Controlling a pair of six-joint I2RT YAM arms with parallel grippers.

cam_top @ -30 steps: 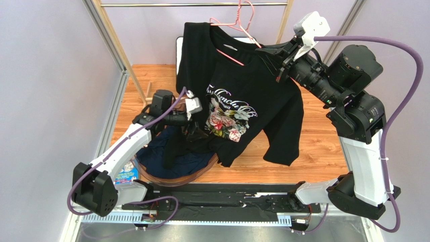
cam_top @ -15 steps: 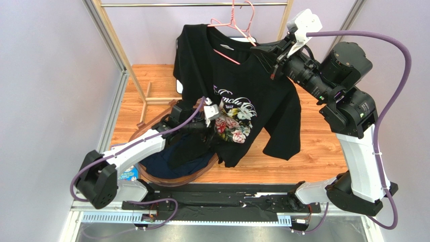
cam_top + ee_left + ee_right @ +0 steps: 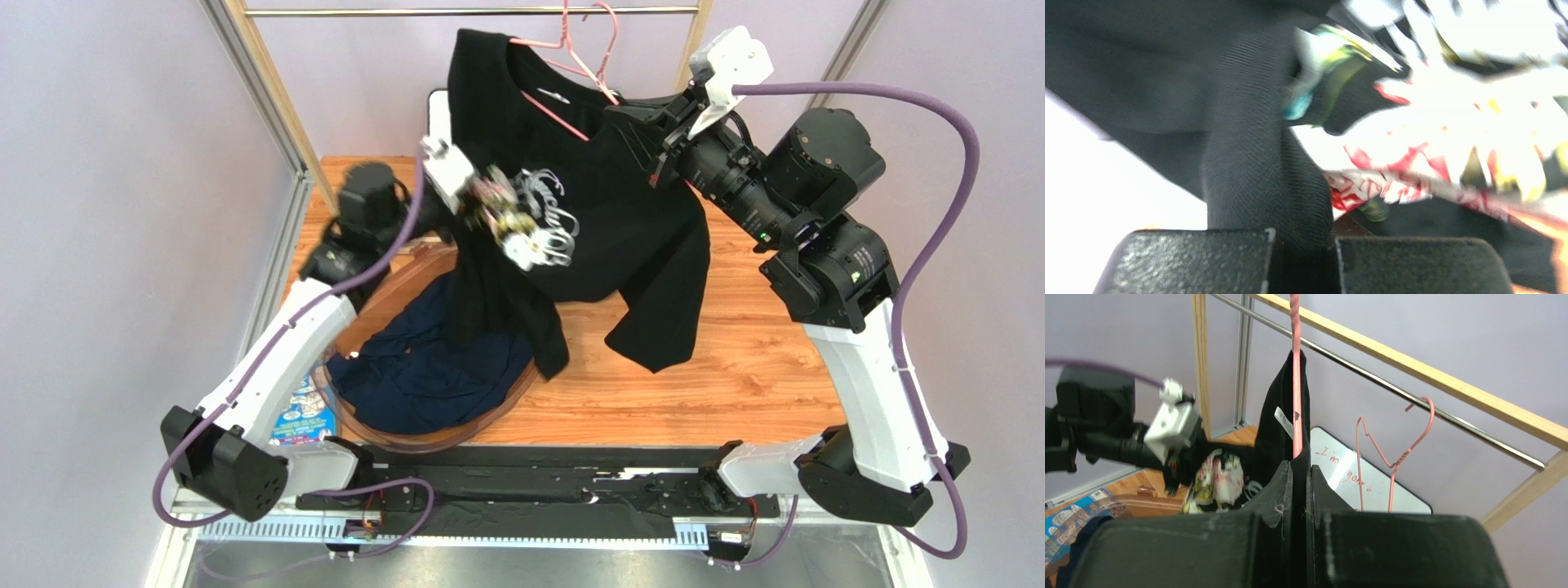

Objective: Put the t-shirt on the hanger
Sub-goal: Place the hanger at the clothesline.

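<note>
Left arm reaches up over the bench – left gripper (image 3: 513, 223) pinches a printed t-shirt (image 3: 626, 233) fold. Right arm stretched high – right gripper (image 3: 628, 118) clamps the hanger (image 3: 555, 114).

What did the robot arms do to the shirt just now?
The left gripper closed on the t-shirt front and pulled it up and toward the back. The right gripper stayed shut on the hanger. The navy garment stayed in its basket.

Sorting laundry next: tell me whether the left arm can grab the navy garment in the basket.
Probably not: the left gripper is shut on a fold of the t-shirt and would have to let go. Otherwise the navy garment lies mostly uncovered in the basket.
</note>
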